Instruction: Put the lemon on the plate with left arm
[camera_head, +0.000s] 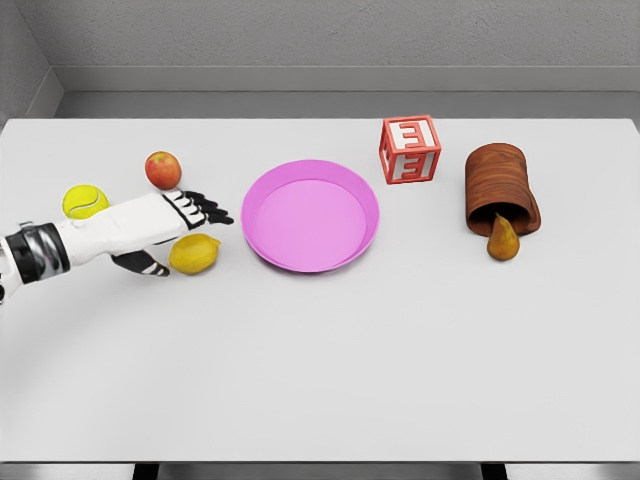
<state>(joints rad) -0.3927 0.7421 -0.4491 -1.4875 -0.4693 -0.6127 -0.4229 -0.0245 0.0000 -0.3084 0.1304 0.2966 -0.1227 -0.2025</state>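
Left hand (165, 225) over the table (320, 380), fingers (205, 210) extended, holding nothing. Lemon (194, 253) on the table just below the fingers, beside the thumb, left of the pink plate (270, 200).

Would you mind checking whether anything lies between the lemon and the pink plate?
Nothing visible does. The lemon lies just left of the plate, with only bare table between them. The left robot hand is right at the lemon; the apple sits behind, off the path.

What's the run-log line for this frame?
phase: reach | left hand: open, over lemon, no grasp | plate: empty | right arm: out of view
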